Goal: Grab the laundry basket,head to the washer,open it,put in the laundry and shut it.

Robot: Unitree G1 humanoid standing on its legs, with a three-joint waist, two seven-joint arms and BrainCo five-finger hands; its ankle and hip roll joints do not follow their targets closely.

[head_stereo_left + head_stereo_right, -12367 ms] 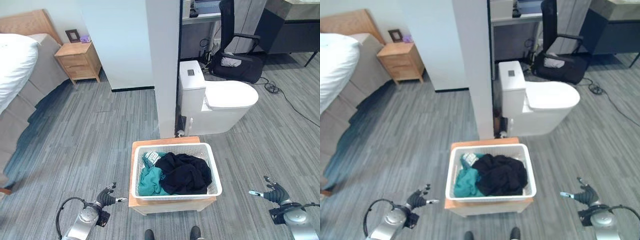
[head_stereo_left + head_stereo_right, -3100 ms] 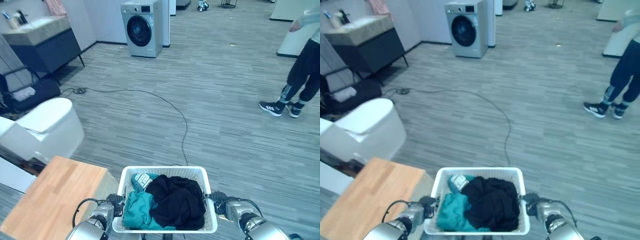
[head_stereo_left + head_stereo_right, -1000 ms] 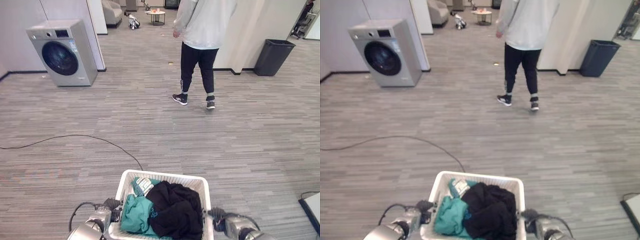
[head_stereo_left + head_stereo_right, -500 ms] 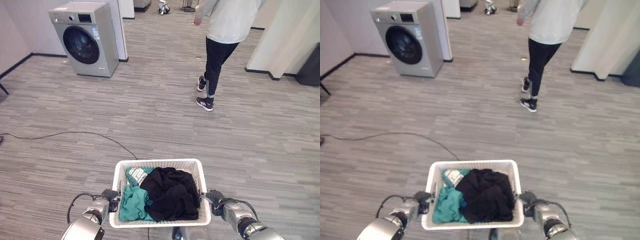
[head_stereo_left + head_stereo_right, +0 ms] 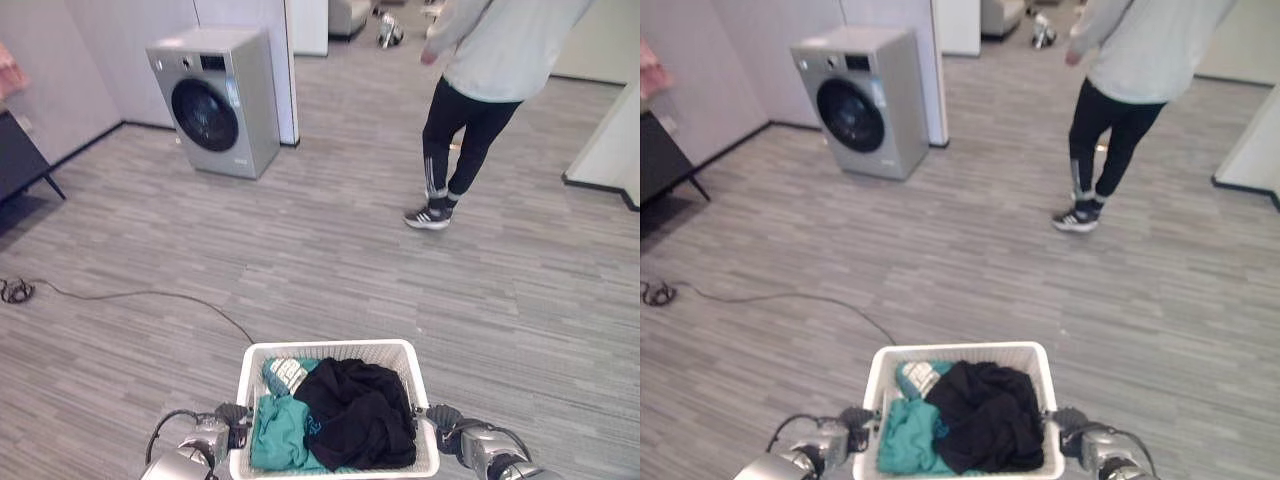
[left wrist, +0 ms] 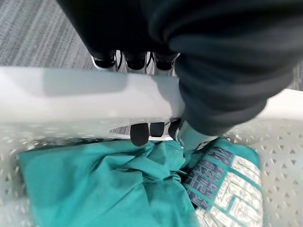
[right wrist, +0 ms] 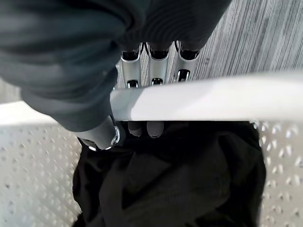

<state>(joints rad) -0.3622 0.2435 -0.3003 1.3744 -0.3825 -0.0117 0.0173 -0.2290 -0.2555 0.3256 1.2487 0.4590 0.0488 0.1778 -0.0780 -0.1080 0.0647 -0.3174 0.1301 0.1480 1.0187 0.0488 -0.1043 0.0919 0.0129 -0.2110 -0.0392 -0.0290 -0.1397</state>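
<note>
I carry a white perforated laundry basket (image 5: 332, 349) low in front of me, above the floor. It holds a black garment (image 5: 357, 412) on the right and teal clothes (image 5: 279, 435) on the left. My left hand (image 5: 232, 415) is curled round the basket's left rim (image 6: 85, 98), fingertips (image 6: 138, 134) hooked inside. My right hand (image 5: 445, 419) is curled round the right rim (image 7: 199, 100), its fingertips (image 7: 152, 129) over the black garment (image 7: 189, 179). A silver front-loading washer (image 5: 217, 100) with its round dark door shut stands far ahead at the left against a wall.
A person (image 5: 485, 95) in a light top and dark trousers stands ahead on the right. A thin black cable (image 5: 130, 296) lies across the grey plank floor at the left. A dark cabinet (image 5: 18, 160) stands at the far left edge.
The camera has swung: the washer and the person now sit further right. Both hands stay on the basket rims, and the clothes lie as before.
</note>
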